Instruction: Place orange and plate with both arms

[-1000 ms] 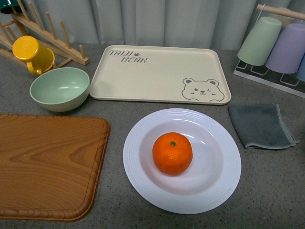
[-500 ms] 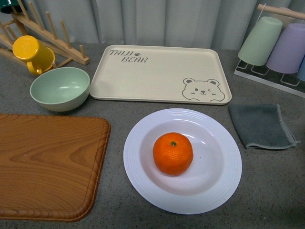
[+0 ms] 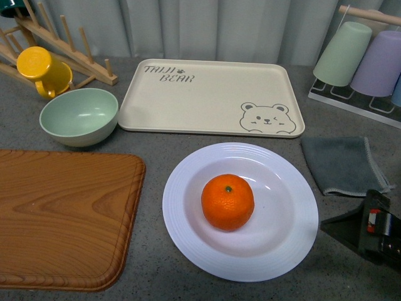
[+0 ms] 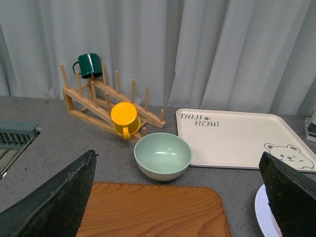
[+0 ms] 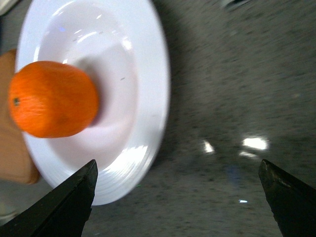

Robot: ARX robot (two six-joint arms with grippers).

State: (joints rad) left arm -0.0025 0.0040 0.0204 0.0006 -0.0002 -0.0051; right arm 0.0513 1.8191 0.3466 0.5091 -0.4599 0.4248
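front view: the orange (image 3: 227, 202) sits in the well of the white plate (image 3: 296, 188), a little left of the plate's middle, its green stem dot facing up; the plate lies flat on the grey tabletop (image 3: 150, 143) in the lower centre of the frame. the beige bear tray (image 3: 210, 97) lies behind it at upper centre, the pale green bowl (image 3: 79, 116) at upper left, the wooden board (image 3: 62, 216) at lower left and the folded grey cloth (image 3: 343, 164) at right, just beside the plate's rim. the right claw (image 3: 364, 227) shows at the lower right edge, close to the plate's right rim but not touching it; its opening cannot be told from here. left wrist view: the left claw (image 4: 176, 157) is spread wide with nothing between its dark fingers (image 4: 59, 202); past them are the green bowl, the board, the bear tray, a yellow mug (image 4: 124, 117) and a dark green mug (image 4: 89, 64) on a wooden rack (image 4: 94, 98), and a sliver of the plate. right wrist view: the right claw (image 5: 177, 165) is also spread wide and holds nothing, its fingers (image 5: 64, 207) apart over the tabletop beside the plate's rim, with the orange resting in the plate; the picture is somewhat blurred.
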